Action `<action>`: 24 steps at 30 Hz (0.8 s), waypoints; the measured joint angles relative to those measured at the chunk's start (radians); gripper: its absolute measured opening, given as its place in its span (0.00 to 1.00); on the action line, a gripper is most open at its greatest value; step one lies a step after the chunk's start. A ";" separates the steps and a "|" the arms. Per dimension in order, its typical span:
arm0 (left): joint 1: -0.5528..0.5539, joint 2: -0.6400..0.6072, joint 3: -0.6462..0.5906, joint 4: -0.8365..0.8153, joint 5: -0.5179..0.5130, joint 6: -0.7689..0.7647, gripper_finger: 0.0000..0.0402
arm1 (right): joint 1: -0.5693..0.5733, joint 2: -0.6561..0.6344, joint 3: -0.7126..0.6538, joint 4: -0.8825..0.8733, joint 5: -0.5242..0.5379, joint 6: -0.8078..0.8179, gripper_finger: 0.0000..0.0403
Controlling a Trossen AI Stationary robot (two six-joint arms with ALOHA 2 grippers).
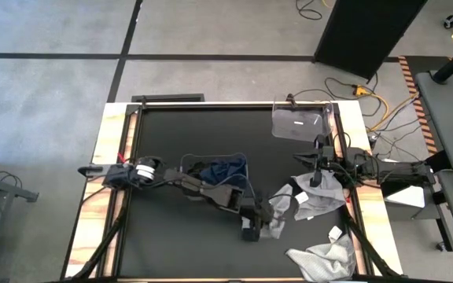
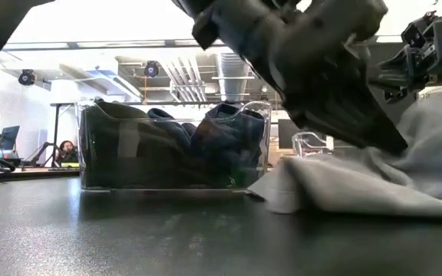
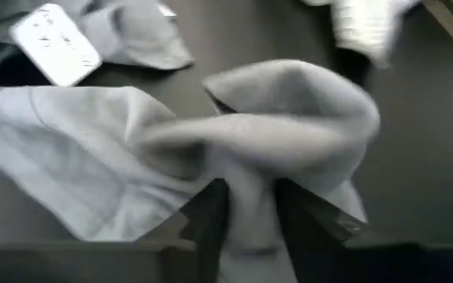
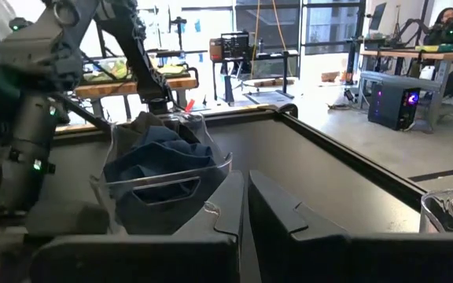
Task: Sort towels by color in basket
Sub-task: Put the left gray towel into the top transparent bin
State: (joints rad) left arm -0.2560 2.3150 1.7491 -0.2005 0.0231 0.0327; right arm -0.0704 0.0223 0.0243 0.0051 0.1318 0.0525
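Observation:
A light grey towel [image 1: 314,201] lies crumpled on the black table [image 1: 171,236], right of centre; it also shows in the low view [image 2: 374,180]. My left gripper [image 3: 250,224] reaches across from the left and is shut on its left part. My right gripper [image 4: 242,216] hovers by a separate grey towel to the right, shut and empty. Navy and dark towels [image 1: 225,168] fill a clear bin [image 2: 167,146]. A third grey towel [image 1: 321,258] lies at the near edge. My left gripper pinches a bunched-up fold of the grey towel [image 3: 252,196] between its two fingers [image 3: 211,216], slanting down from the table's left. The fold puffs up beyond the fingertips. The rest of the towel [image 3: 77,157] lies spread on the table.
An empty clear bin [image 1: 297,123] stands at the far right of the table. The bin of dark towels [image 4: 163,177] sits mid-table beside my left arm [image 1: 187,182]. Raised wooden rails [image 1: 104,189] border the table. Bare surface lies near left.

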 joint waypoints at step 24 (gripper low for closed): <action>-0.292 -0.811 -0.878 0.528 -0.306 -0.075 0.46 | 0.215 0.387 0.001 0.532 0.200 0.376 0.03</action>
State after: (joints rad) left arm -0.5483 1.5035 0.8712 0.3276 -0.2829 -0.0423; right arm 0.1448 0.4091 0.0253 0.5375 0.3322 0.4280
